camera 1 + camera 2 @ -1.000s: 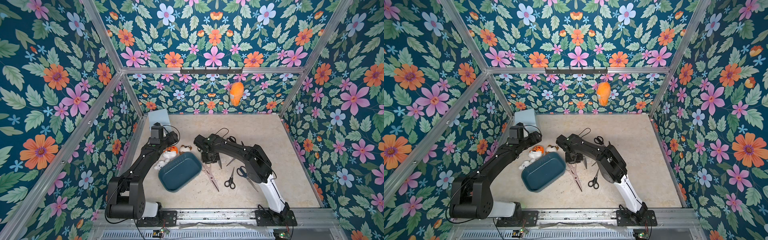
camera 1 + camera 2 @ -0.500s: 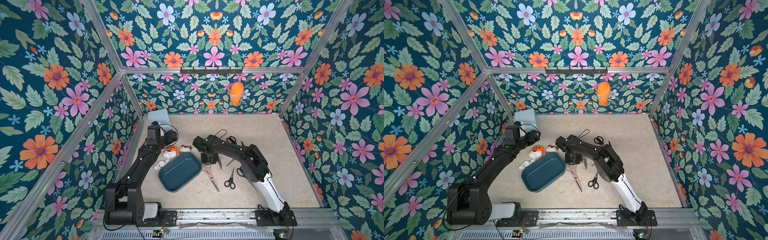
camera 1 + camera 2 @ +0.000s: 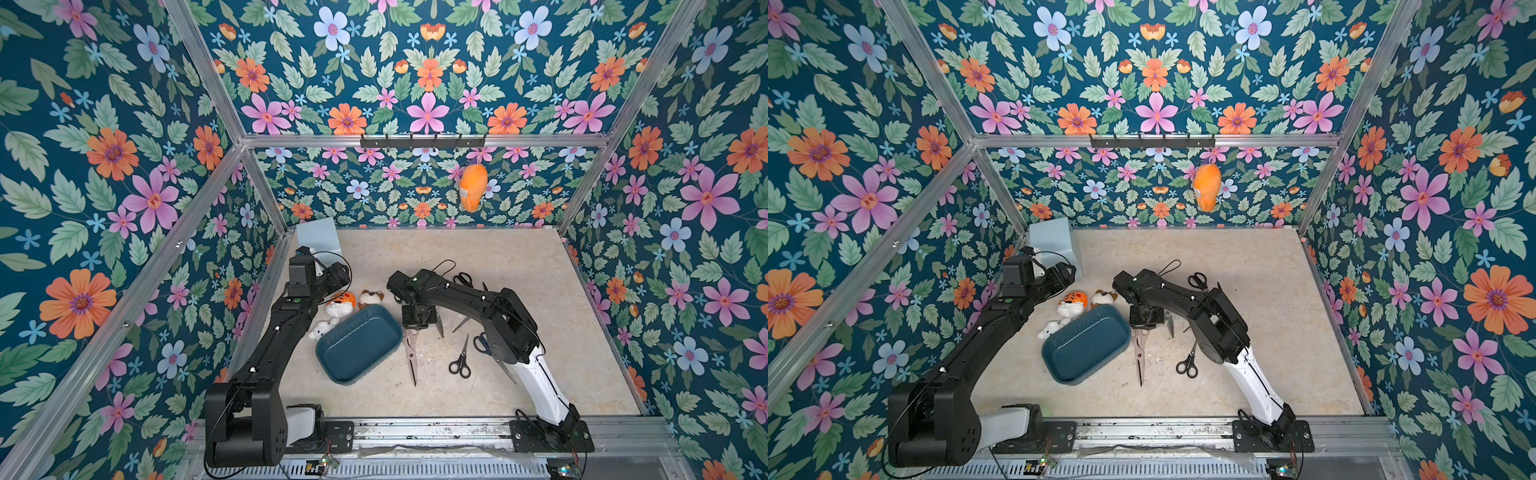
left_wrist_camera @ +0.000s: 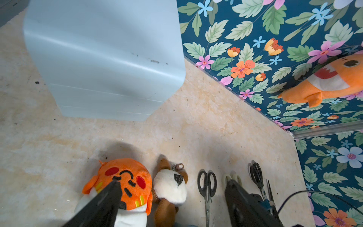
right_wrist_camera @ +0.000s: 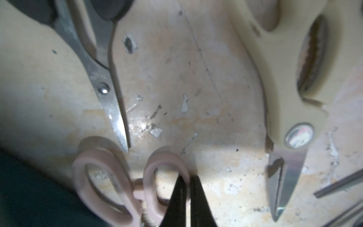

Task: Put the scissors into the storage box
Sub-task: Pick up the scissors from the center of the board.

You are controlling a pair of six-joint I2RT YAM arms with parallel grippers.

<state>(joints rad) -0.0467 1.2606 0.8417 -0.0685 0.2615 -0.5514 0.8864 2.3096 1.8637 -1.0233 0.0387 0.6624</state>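
**Box still empty**

The right gripper (image 5: 187,179) has its jaws shut, empty, beside a handle loop of the pink shears (image 3: 411,353), lying on the bench (image 3: 498,257) just beside the bare storage box (image 3: 357,349). The left gripper (image 4: 172,182) hangs with jaws open, holding nothing. No pair is inside yet.

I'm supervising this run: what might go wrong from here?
The right gripper is shut beside a handle loop of the pink-handled shears, holding nothing; lifted by one loop, they may swing or slip.
The tip of the black-handled scissors lies close by and might get dragged.
The long blade could catch the storage box rim.
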